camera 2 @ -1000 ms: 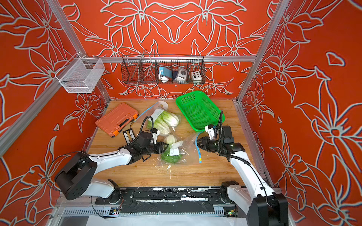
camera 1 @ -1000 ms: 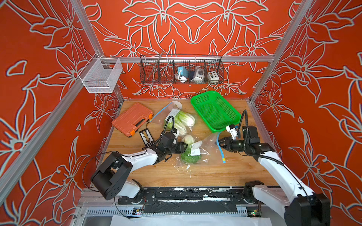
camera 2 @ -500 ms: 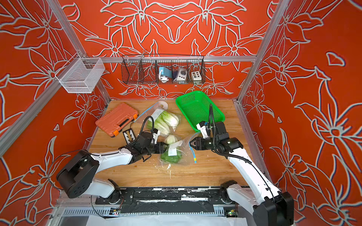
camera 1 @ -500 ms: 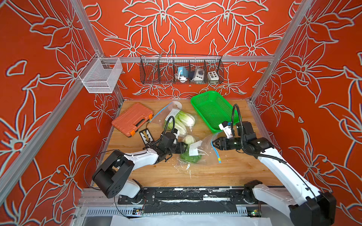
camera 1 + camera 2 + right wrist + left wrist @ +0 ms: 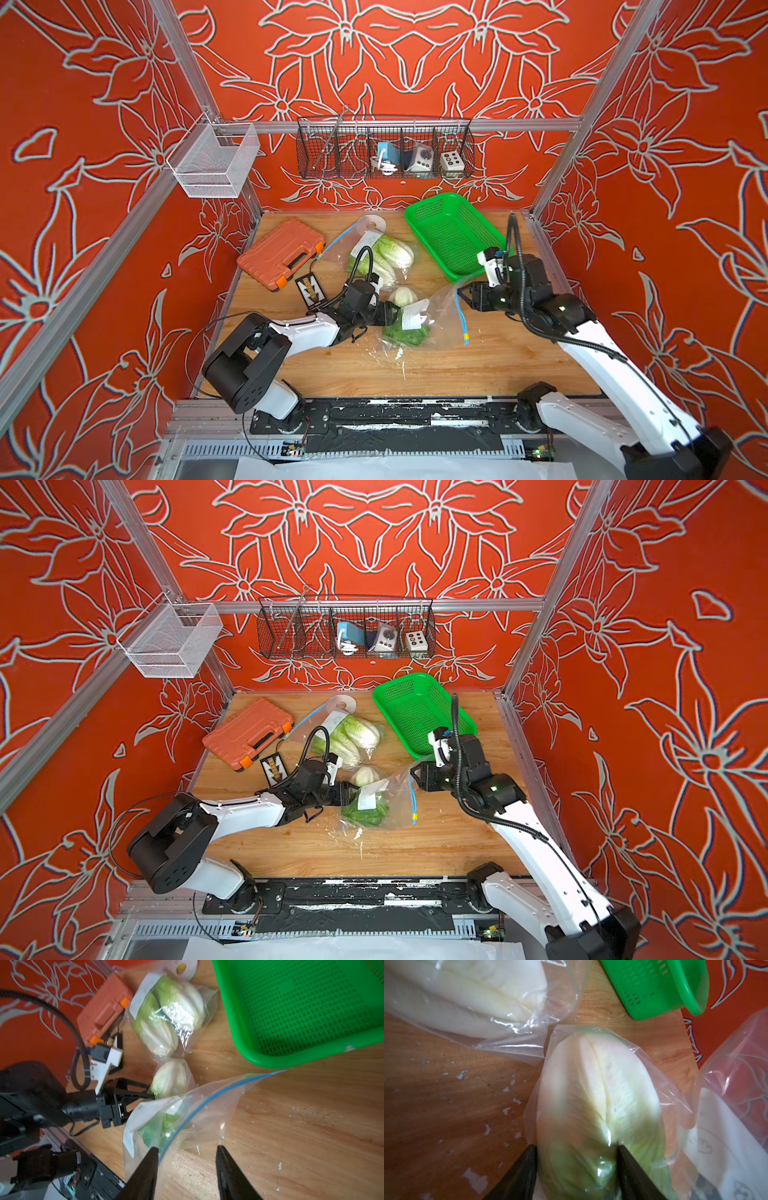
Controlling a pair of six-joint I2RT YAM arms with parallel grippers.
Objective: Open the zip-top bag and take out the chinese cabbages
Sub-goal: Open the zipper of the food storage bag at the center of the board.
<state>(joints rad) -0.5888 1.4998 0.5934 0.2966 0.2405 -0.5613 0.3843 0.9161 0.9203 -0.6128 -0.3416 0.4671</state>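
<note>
Clear film bag [image 5: 440, 309] lies mid-table, zip toward the right. Left gripper [image 5: 392, 312] pinches a cabbage [image 5: 602, 1088] through film; right gripper [image 5: 187, 1148] fingers spread astride the zip lip. Step: opening. Next, probably: clamp lip, pull right.

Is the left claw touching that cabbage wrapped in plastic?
Touching. The left wrist view shows the left claw pinching the wrapped cabbage from both sides, its dark tips pressed into the clear wrap.
</note>
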